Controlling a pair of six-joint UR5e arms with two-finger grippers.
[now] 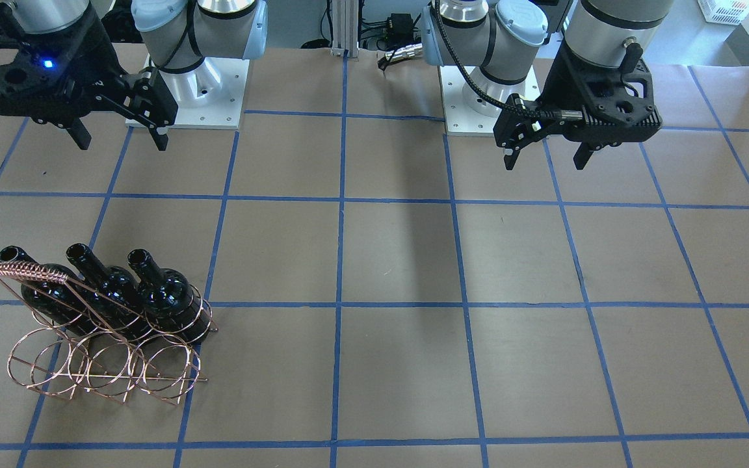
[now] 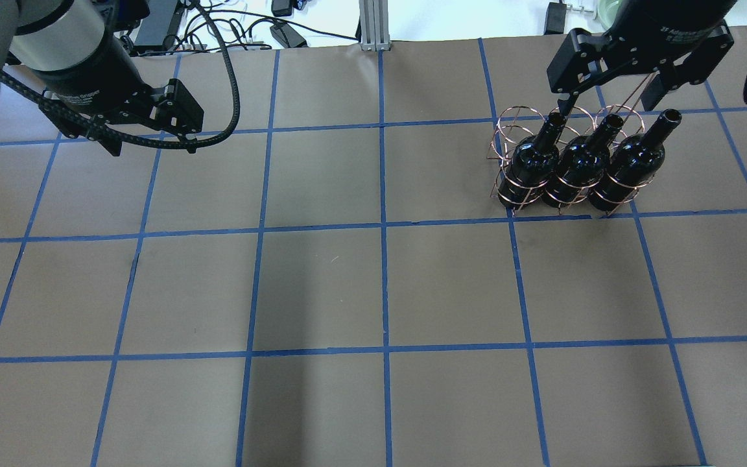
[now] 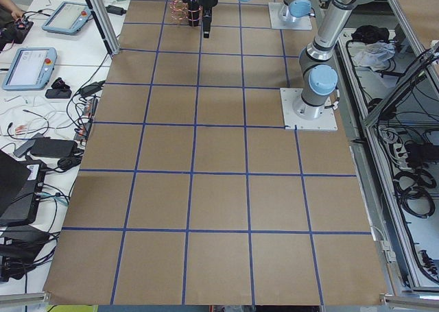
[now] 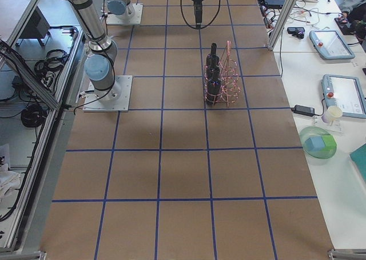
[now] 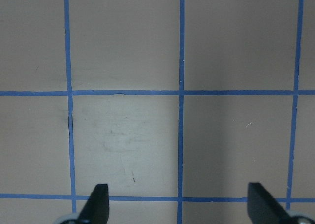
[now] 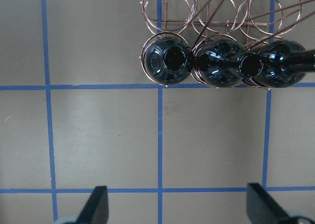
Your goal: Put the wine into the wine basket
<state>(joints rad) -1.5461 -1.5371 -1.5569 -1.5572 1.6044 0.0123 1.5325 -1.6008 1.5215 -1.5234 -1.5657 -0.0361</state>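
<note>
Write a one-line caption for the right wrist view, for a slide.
Three dark wine bottles fill one row of the wire basket; the open right gripper holds nothing.

Left gripper [image 1: 545,156] held high, pointing straight down, jaws spread wide and empty, right gripper [image 1: 122,140] in the same raised pose, jaws likewise wide apart, nothing between them

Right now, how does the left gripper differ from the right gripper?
The right gripper hangs near the wine basket, on the robot's side; the left gripper hangs far from it, over the table. The right wrist view shows three bottles in the basket; the left one shows only table. Both are open and empty.
</note>
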